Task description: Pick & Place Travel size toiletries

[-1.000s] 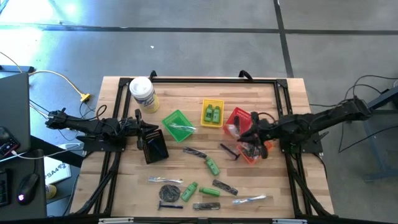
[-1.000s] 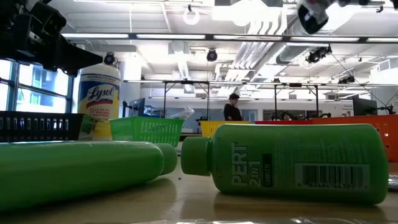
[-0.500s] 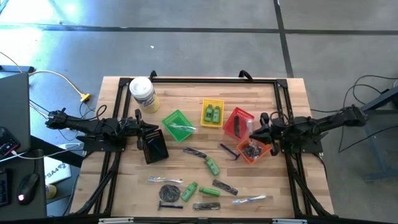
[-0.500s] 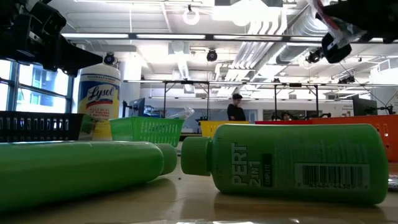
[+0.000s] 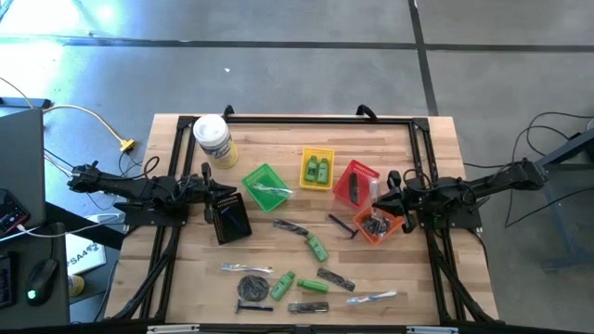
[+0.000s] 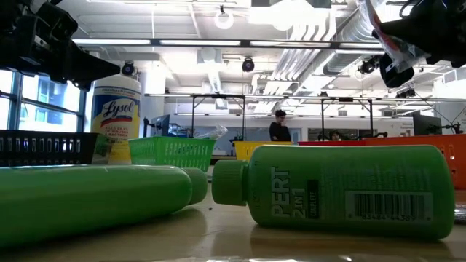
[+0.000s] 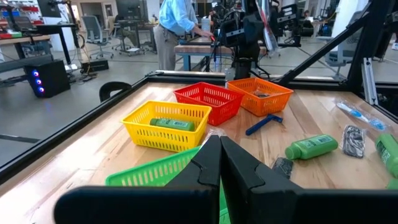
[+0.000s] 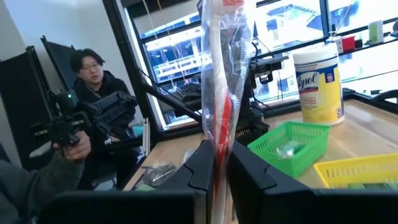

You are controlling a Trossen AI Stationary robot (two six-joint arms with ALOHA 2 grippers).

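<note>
"Lysol" on the white-lidded jar (image 6: 115, 116), "PERT 2in1" on the green bottle (image 6: 342, 191)

The right gripper (image 5: 382, 200), clamped on a clear-wrapped red toothbrush (image 8: 219, 93), now sits back from over the red basket (image 5: 355, 180), near the table's right edge. The person (image 6: 279, 128) in the background stands slightly further right.

Your right gripper (image 8: 219, 163) pinches a clear-wrapped red and white stick (image 8: 221, 74) that stands straight up. Behind it you see a green basket (image 8: 292, 146), a yellow basket (image 8: 354, 168), a Lysol tub (image 8: 318, 87) and a seated person (image 8: 96, 99).
</note>
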